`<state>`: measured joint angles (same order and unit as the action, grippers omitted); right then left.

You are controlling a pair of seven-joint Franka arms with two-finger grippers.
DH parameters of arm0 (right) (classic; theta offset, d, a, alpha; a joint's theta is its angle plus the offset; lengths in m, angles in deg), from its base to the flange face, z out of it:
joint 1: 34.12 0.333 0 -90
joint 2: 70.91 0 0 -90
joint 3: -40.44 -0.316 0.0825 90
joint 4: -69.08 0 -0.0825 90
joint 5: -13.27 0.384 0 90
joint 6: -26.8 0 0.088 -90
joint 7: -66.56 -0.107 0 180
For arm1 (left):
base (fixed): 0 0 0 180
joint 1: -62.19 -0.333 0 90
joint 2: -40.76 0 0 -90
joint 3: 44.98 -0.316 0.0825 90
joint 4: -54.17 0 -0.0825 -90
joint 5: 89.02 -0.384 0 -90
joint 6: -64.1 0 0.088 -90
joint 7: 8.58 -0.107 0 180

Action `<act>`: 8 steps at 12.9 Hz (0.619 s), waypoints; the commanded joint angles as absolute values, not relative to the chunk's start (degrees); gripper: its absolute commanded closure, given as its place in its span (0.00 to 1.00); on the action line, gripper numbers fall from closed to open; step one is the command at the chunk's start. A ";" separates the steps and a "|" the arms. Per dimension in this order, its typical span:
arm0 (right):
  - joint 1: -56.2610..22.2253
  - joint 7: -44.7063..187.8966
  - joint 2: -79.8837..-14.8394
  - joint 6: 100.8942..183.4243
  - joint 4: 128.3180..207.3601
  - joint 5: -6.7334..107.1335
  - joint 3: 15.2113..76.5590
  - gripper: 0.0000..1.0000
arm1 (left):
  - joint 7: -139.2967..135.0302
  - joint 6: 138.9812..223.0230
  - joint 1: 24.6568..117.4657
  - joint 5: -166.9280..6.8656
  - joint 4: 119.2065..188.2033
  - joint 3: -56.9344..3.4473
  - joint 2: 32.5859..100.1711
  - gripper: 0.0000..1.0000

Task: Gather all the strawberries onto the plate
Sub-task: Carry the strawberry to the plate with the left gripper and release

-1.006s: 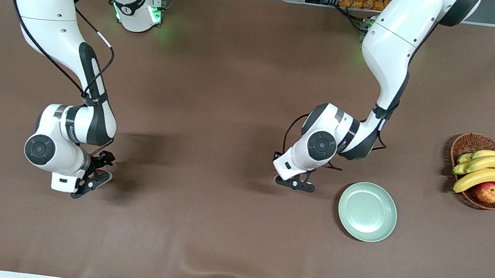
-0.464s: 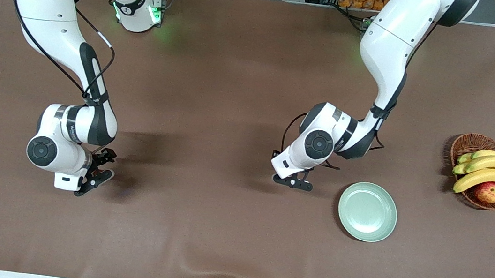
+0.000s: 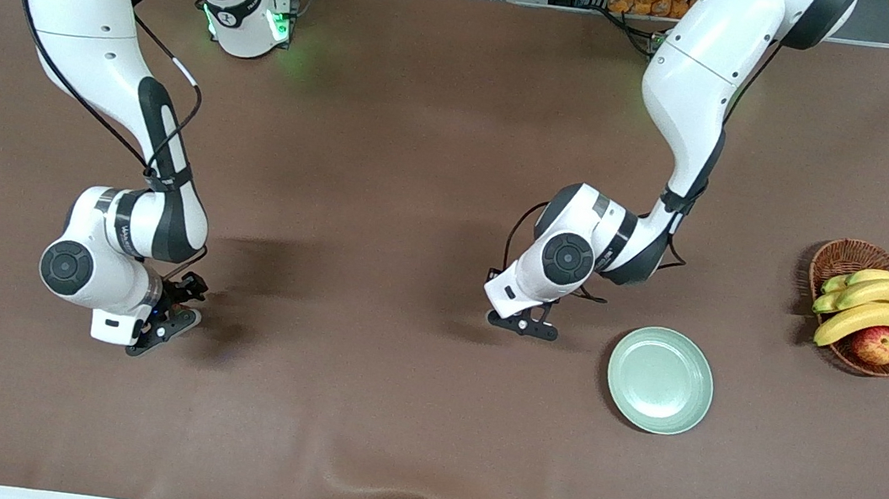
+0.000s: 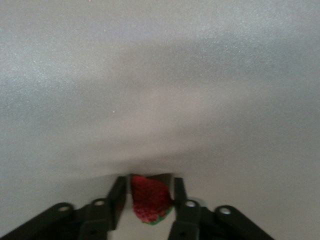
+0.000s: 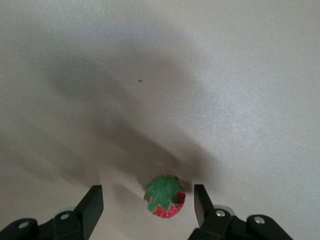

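Left hand pinches one strawberry across its soft flanks; right hand open around another strawberry, seemingly light and bruisable.

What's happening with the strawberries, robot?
Left gripper shut on one strawberry. Right gripper open around another. Plate empty. Nothing blocking.

Even overhead light, soft arm shadows on the table, washed-out wrist views.
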<state>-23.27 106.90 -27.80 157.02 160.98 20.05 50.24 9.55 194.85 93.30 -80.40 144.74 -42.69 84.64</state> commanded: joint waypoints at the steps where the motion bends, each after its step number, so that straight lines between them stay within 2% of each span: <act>1: -24.88 108.22 -27.50 158.37 160.93 20.91 49.23 0.18 | 9.87 194.27 93.30 -81.64 144.70 -43.05 84.09 0.88; 6: -25.15 109.10 -26.97 158.46 160.93 20.74 49.23 0.20 | 9.52 188.39 91.29 -81.73 144.08 -44.36 79.79 0.86; 7: -25.15 109.97 -26.97 158.46 160.93 20.74 49.23 0.25 | 9.35 188.29 90.32 -81.82 144.08 -44.54 78.91 0.86; 8: -25.15 110.24 -26.97 158.46 160.93 20.74 49.23 0.36 | 8.91 188.21 89.18 -82.95 144.08 -44.54 77.86 0.86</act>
